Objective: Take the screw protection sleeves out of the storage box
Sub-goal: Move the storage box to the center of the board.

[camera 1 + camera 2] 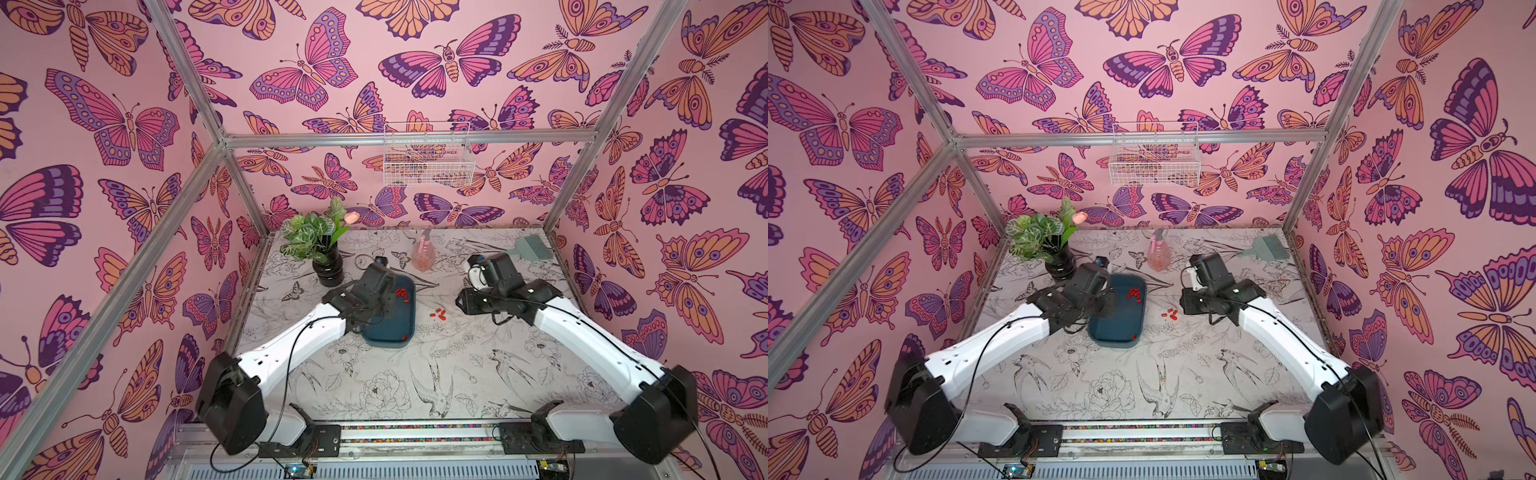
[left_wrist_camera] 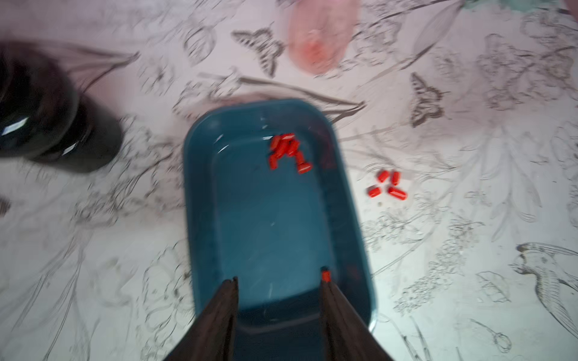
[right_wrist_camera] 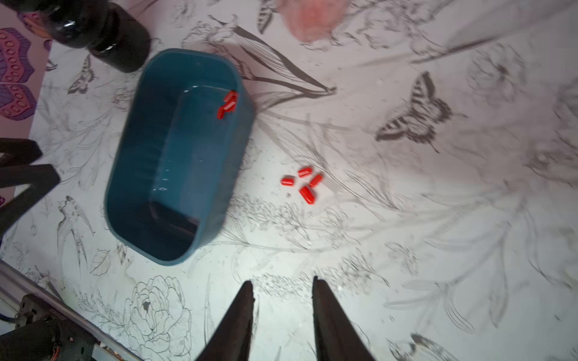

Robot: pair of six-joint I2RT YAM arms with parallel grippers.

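Note:
The storage box [image 2: 269,225], a shallow dark teal tray, lies on the patterned table left of centre in both top views [image 1: 390,326] [image 1: 1117,328]. Several red screw protection sleeves [image 2: 289,151] are clustered at its far end. One more sleeve [image 2: 326,275] lies in the near corner, well below my left gripper [image 2: 280,278]. That gripper is open above the near end of the box, with nothing between its fingers. Several sleeves [image 3: 303,184] [image 1: 438,313] lie on the table just right of the box. My right gripper [image 3: 282,281] is open and empty over bare table, short of them.
A black vase with a plant [image 1: 328,270] stands just behind and left of the box. A pink spray bottle [image 1: 424,253] stands behind it and a teal brush [image 1: 532,247] lies at the back right. A white wire basket [image 1: 428,162] hangs on the back wall.

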